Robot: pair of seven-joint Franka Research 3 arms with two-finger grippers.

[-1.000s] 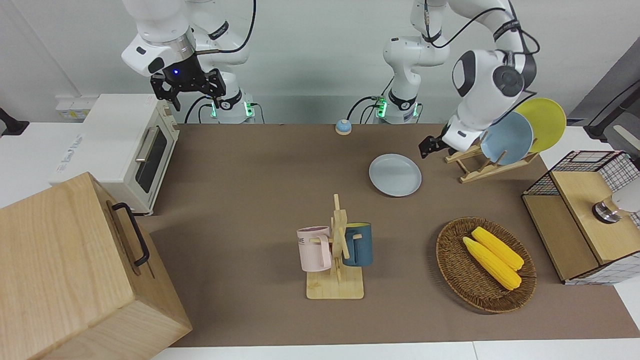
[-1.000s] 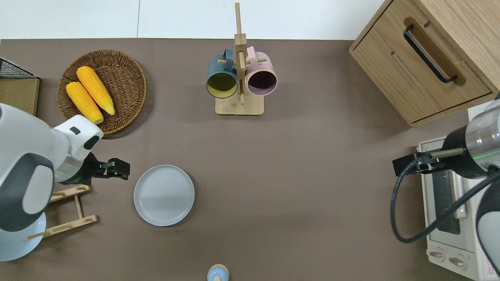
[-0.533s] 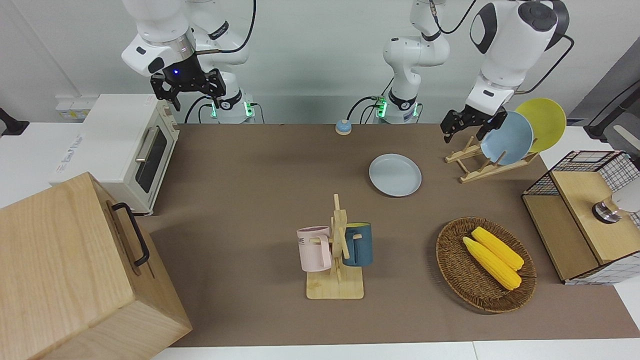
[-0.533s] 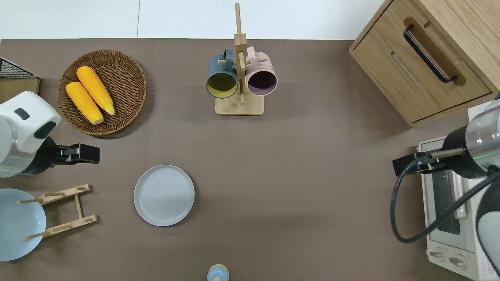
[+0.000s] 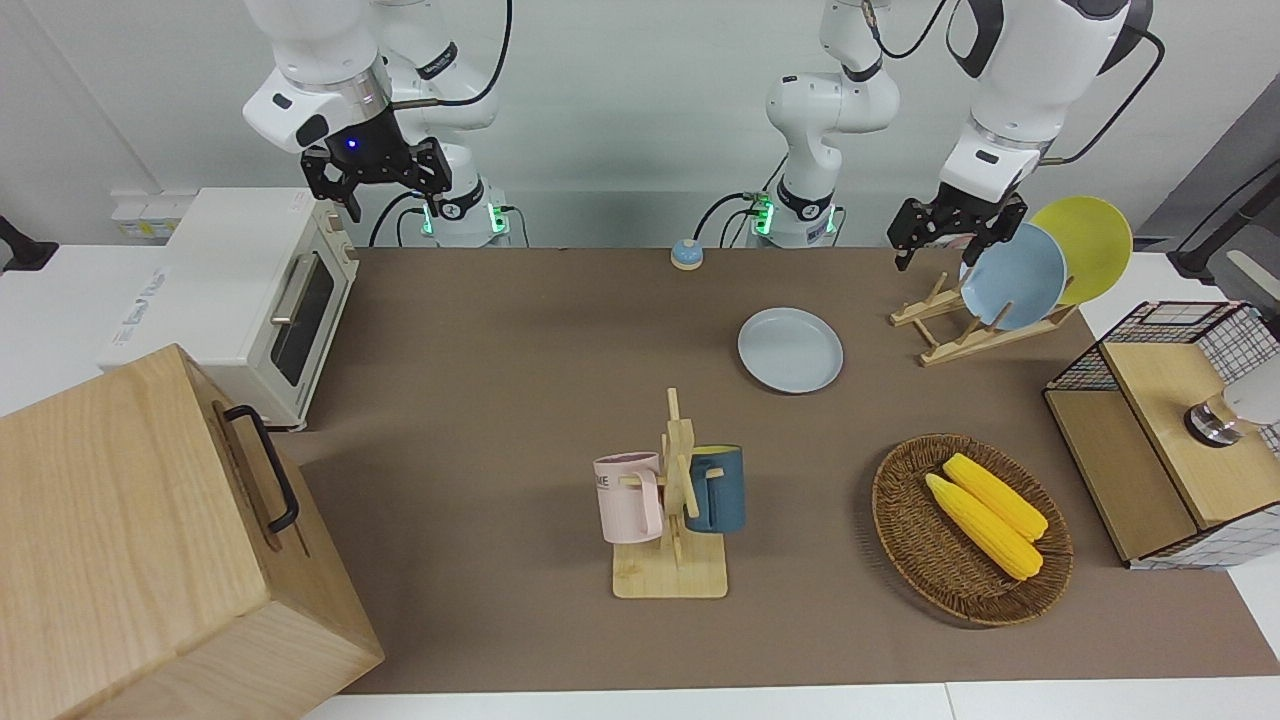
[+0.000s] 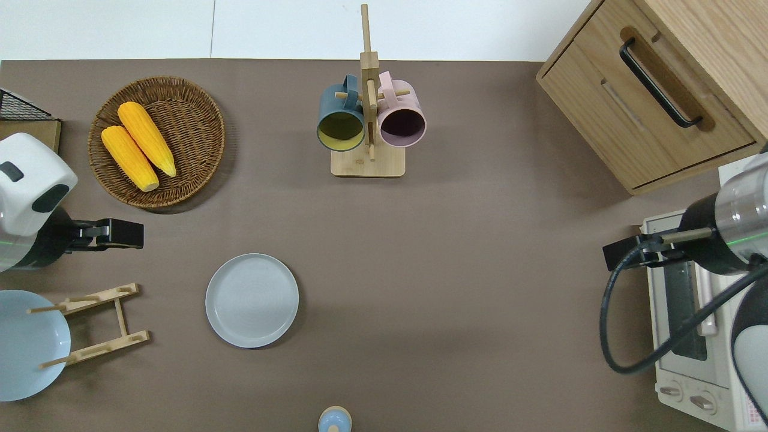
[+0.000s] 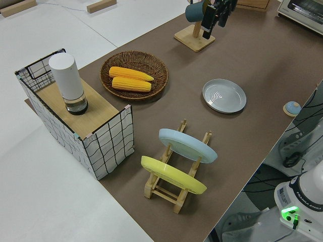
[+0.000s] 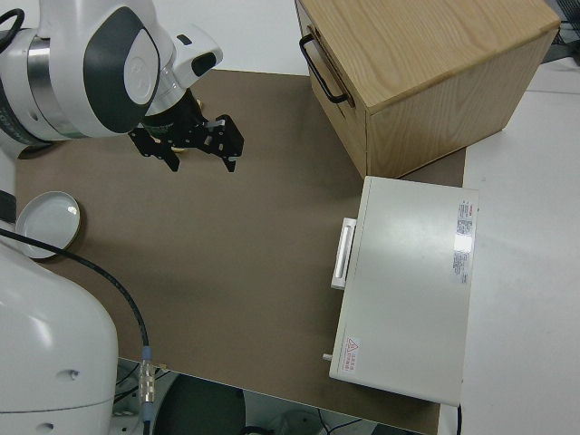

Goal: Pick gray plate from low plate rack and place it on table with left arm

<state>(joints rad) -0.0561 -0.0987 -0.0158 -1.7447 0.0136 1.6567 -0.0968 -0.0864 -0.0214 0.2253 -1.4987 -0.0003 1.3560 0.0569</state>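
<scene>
The gray plate (image 5: 790,350) lies flat on the table's brown mat (image 5: 520,400), beside the low plate rack (image 5: 975,335) toward the left arm's end; it also shows in the overhead view (image 6: 252,300) and the left side view (image 7: 224,95). The rack (image 6: 99,324) holds a blue plate (image 5: 1015,275) and a yellow plate (image 5: 1085,245). My left gripper (image 5: 950,245) is open and empty, up in the air over bare mat between the rack and the corn basket (image 6: 129,234). My right gripper (image 5: 385,190) is open and parked.
A mug tree (image 5: 675,500) with a pink and a dark blue mug stands mid-table. A wicker basket (image 5: 970,530) holds two corn cobs. A wire-and-wood shelf (image 5: 1165,430), a wooden drawer cabinet (image 5: 150,540), a toaster oven (image 5: 250,300) and a small blue bell (image 5: 686,254) stand around the edges.
My left gripper has risen and drawn away from the gray plate toward the left arm's end of the table. The plate has stayed flat on the mat. The right arm has not moved.
</scene>
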